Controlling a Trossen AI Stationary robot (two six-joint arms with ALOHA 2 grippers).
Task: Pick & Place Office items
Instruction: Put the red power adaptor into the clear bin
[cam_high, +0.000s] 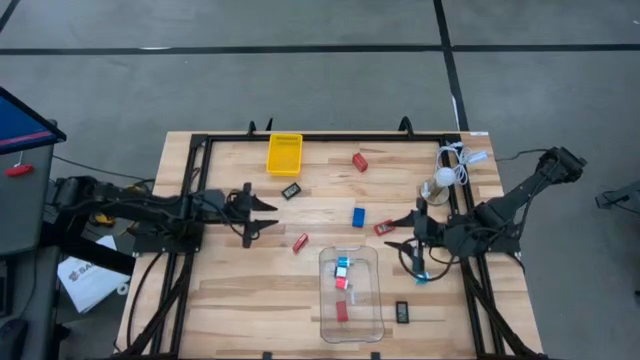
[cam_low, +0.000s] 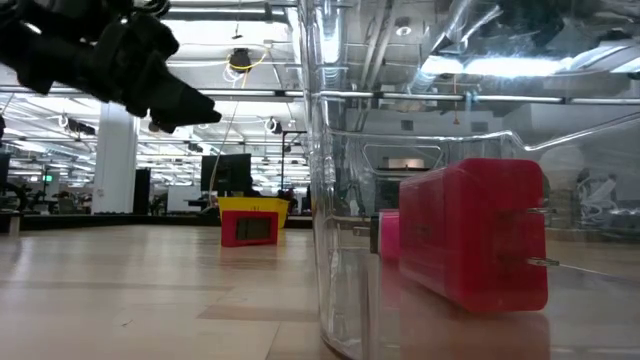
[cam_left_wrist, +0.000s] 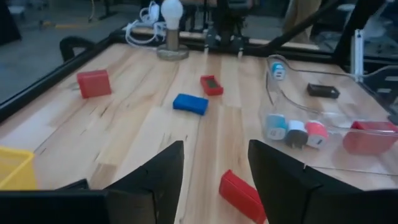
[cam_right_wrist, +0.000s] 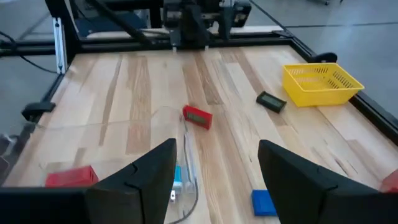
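near edge, bin: clear plastic bin (cam_high: 352, 293) sits by the table's (cam_high: 230, 300) near edge, right of middle; holds a red block (cam_high: 342, 311) and white-and-cyan bits (cam_high: 342, 267). Looks like the drop target, partly filled.
near edge, outside bin: black rectangle (cam_high: 402, 312) just right of the bin, not collected yet.
middle, left: left gripper (cam_high: 268, 215) hangs over the table's left-middle, fingers apart with nothing between them, pointing toward the red piece (cam_left_wrist: 241, 194) lying just ahead of its tips. Judgement: too high to be picking that piece.
middle, right: right gripper (cam_high: 408, 232) near the right edge, beside the bin's far right corner, fingers spread and empty. Seems to be waiting, out of the left arm's way.
middle, loose items: blue block (cam_high: 358, 216) and a small red item (cam_high: 384, 228) lie between the two grippers, apart from each other.
far half: black labelled rectangle (cam_high: 291, 190) just near of the yellow tray (cam_high: 284, 153); another red block (cam_high: 360, 161) toward far middle.
far right corner: white lamp-like object with coiled cable (cam_high: 452, 165), not a task item.
progress: judgement, roughly half sorted; several pieces still loose on the wood.
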